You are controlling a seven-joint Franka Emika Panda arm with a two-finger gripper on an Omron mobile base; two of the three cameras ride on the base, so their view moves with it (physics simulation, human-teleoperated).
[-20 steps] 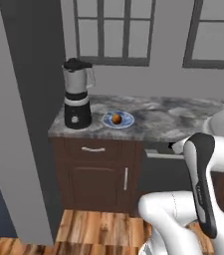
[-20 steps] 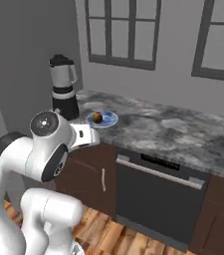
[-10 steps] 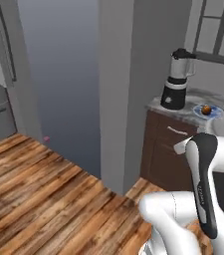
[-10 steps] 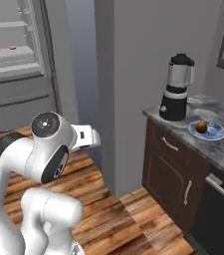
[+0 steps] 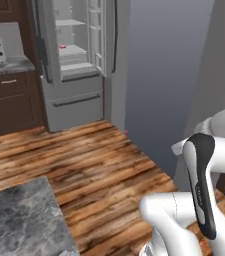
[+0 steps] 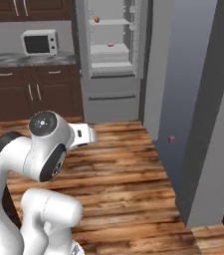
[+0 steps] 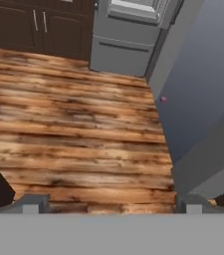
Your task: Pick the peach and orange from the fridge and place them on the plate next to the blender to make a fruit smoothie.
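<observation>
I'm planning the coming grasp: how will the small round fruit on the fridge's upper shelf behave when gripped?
The peach looks round, so it would probably roll along the flat shelf if nudged rather than pinched squarely. It is small, so it is likely light. The gripper, open wide, should span it easily.

Light: even, soft, no clear source
Shadows: faint
Glare: none
Focus: slightly soft, low-resolution render throughout

Matt grey fridge (image 6: 111, 94) above streaky wood-plank floor (image 7: 73, 129).
</observation>
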